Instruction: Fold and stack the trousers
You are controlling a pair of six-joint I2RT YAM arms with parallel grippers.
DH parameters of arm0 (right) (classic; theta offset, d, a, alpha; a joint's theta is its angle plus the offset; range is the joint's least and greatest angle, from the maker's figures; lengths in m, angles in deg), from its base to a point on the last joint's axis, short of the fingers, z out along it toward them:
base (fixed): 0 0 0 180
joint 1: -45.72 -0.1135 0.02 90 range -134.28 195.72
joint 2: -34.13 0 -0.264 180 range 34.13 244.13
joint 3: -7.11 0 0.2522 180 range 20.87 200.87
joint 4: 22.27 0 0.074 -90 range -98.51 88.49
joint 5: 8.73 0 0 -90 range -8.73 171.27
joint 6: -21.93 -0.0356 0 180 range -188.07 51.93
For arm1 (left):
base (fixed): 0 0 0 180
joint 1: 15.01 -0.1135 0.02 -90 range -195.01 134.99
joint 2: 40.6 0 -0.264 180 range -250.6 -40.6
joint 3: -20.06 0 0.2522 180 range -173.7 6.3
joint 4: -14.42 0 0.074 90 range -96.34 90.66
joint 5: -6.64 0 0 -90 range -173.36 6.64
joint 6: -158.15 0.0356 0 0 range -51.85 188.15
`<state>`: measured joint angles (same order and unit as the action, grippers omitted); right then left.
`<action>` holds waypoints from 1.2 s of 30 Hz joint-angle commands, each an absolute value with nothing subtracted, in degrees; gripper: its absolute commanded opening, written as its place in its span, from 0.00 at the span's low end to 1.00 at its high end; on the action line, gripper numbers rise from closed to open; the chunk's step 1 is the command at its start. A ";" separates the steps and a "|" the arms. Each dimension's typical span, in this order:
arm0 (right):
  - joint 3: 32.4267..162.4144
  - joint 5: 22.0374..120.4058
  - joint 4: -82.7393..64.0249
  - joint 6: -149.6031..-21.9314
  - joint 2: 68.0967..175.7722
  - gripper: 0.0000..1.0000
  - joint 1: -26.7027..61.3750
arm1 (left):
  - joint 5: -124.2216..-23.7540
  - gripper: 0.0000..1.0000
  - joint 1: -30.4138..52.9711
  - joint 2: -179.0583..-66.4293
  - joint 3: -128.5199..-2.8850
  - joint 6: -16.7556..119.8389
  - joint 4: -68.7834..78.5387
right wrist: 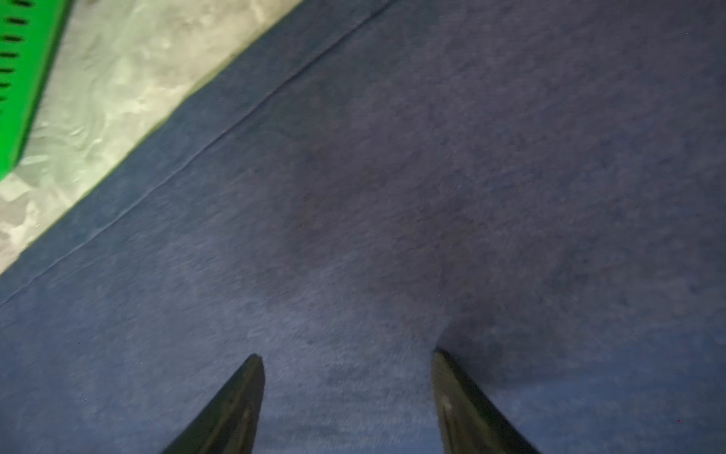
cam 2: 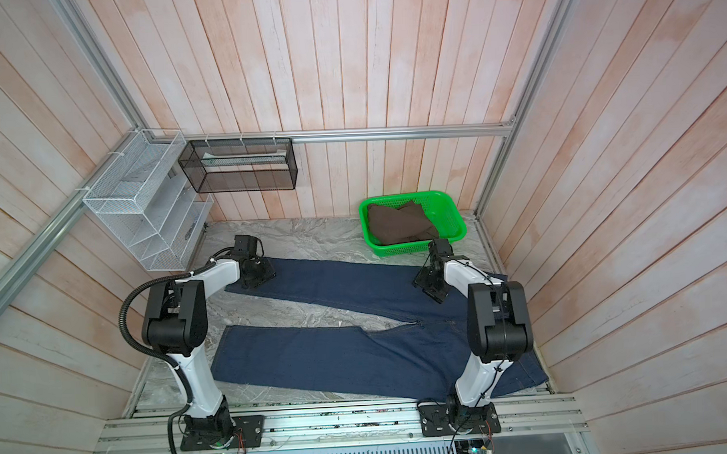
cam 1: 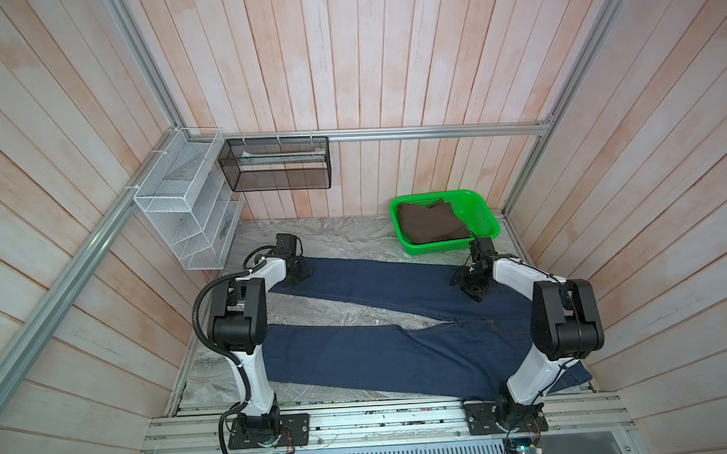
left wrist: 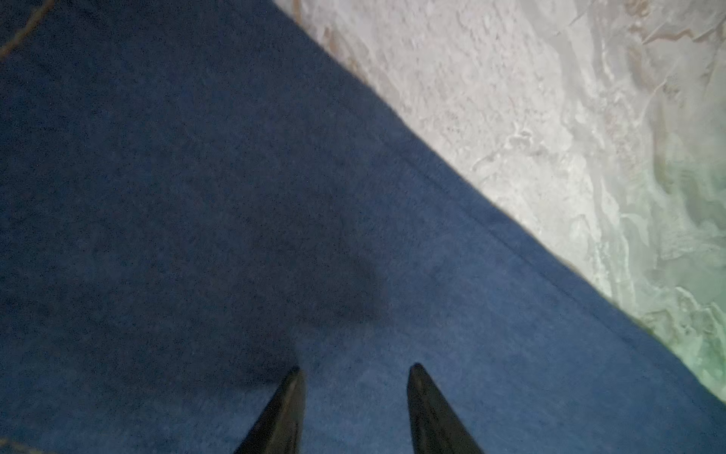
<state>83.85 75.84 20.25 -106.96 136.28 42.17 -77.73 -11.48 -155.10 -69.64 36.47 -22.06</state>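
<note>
The trousers (cam 1: 398,318) (cam 2: 356,315), dark navy denim, lie flat on the marble table with both legs stretched to the left and parted in a V. The waist end is at the right, partly hidden behind the right arm. My left gripper (cam 1: 299,274) (cam 2: 261,274) (left wrist: 355,367) hovers over the far leg near its cuff, open, with only denim (left wrist: 235,196) showing between the tips. My right gripper (cam 1: 472,280) (cam 2: 432,284) (right wrist: 347,353) hangs over the far leg's upper part, open and holding nothing above the cloth (right wrist: 432,177).
A green plastic basket (cam 1: 484,209) (cam 2: 450,210) (right wrist: 23,78) with a folded brown garment (cam 1: 430,223) stands at the back right, close behind my right gripper. A white wire rack (cam 1: 186,205) and a black mesh shelf (cam 1: 276,168) hang on the walls at the back left.
</note>
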 commanded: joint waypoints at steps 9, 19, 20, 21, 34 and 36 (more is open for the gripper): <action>90.11 77.23 15.57 -105.06 146.82 0.63 42.58 | -77.39 0.44 -19.28 -162.42 -76.24 38.72 -29.48; 96.71 78.10 17.72 -106.63 145.04 0.65 42.08 | -74.03 0.44 -20.13 -159.65 -81.90 39.42 -32.48; 96.28 78.50 18.49 -106.80 143.42 0.66 42.02 | -74.34 0.44 -19.89 -156.78 -80.39 39.24 -32.50; 95.53 79.13 19.34 -107.24 141.09 0.67 42.03 | -74.92 0.44 -19.56 -152.74 -78.05 38.85 -32.55; 80.77 82.35 23.56 -113.88 121.76 0.70 42.29 | -81.35 0.45 -10.38 -110.08 -41.09 22.15 -44.86; 78.00 81.16 22.72 -114.93 120.93 0.70 42.31 | -79.97 0.44 -9.97 -107.79 -35.67 20.01 -44.41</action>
<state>81.25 82.16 21.38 -112.25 121.31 42.21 -79.33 -10.32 -108.61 -41.69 26.00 -39.83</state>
